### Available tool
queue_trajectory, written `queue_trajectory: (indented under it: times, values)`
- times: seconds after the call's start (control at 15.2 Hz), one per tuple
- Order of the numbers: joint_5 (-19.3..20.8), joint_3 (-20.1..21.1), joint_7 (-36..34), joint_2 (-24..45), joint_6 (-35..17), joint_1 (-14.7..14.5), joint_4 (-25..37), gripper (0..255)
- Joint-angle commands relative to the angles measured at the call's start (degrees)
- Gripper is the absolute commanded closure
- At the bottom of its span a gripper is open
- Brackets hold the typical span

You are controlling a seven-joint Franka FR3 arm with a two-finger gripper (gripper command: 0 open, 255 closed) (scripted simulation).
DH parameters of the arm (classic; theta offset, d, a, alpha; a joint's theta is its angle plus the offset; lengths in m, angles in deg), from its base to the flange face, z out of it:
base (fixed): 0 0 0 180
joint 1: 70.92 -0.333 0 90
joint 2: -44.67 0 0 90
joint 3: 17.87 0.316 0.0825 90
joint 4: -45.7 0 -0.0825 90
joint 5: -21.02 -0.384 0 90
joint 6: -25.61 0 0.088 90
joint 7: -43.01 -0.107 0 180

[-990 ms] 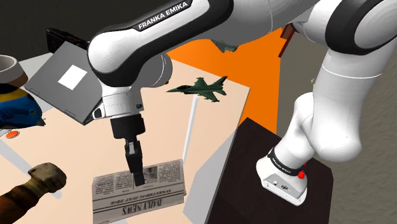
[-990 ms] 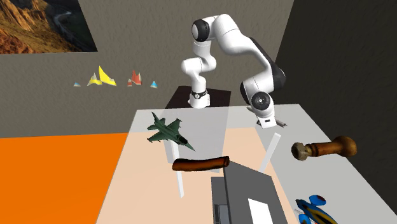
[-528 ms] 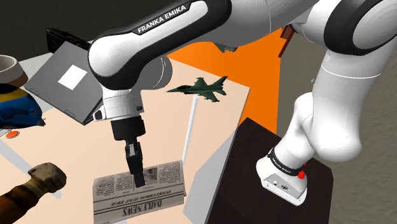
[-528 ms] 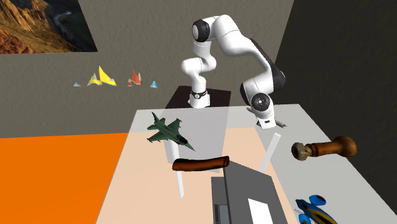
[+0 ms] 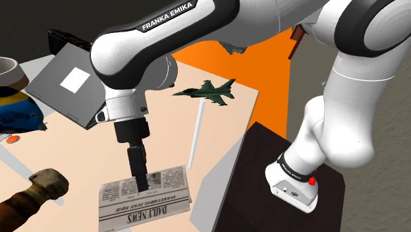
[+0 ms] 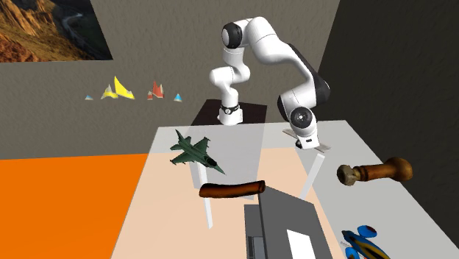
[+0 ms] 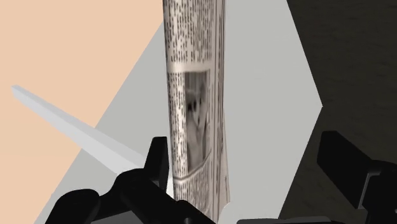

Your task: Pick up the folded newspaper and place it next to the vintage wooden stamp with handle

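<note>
Shoulder view: my black two-finger gripper [image 5: 141, 186] points down at the near end of the peach-topped, grey-edged table [image 5: 172, 135]. The fingertips overlap the upper edge of the folded black-and-white "DAILY NEWS" newspaper [image 5: 148, 203]. From here I can't tell whether the paper lies flat or is off the surface. The brown wooden stamp [image 5: 34, 190], with a turned handle and a pale base, is near the paper on the shoulder view's left, with a gap between them. A dark green toy fighter jet [image 5: 207, 90] is well apart, farther up the table.

Second exterior view: my white arm [image 6: 294, 73] bends down to the far table edge. The stamp [image 6: 374, 174] lies on its side on the grey part at this view's right. The jet [image 6: 193, 152] is on the left, and a dark brown sausage-shaped rod [image 6: 232, 190] lies nearer the camera.

Wrist view: the newspaper [image 7: 194, 114] is seen almost edge-on and runs away from me over the grey border. My fingers stand wide apart with the paper between them. One finger [image 7: 159, 159] is against the printed face. The other finger [image 7: 347, 162] is clear of the paper, with bare table showing in the gap, so nothing is clamped.
</note>
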Motion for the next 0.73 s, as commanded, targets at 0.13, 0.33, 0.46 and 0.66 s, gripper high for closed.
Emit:
queue_trajectory:
  times: [0.13, 0.33, 0.46, 0.66]
  values:
    - [1.5, -1.2, -0.9, 0.0, 5.5, 1.8, 4.8, 0]
    - [1.5, -1.2, -0.9, 0.0, 5.5, 1.8, 4.8, 0]
    - [1.5, -1.2, -0.9, 0.0, 5.5, 1.8, 4.8, 0]
    - [1.5, -1.2, -0.9, 0.0, 5.5, 1.8, 4.8, 0]
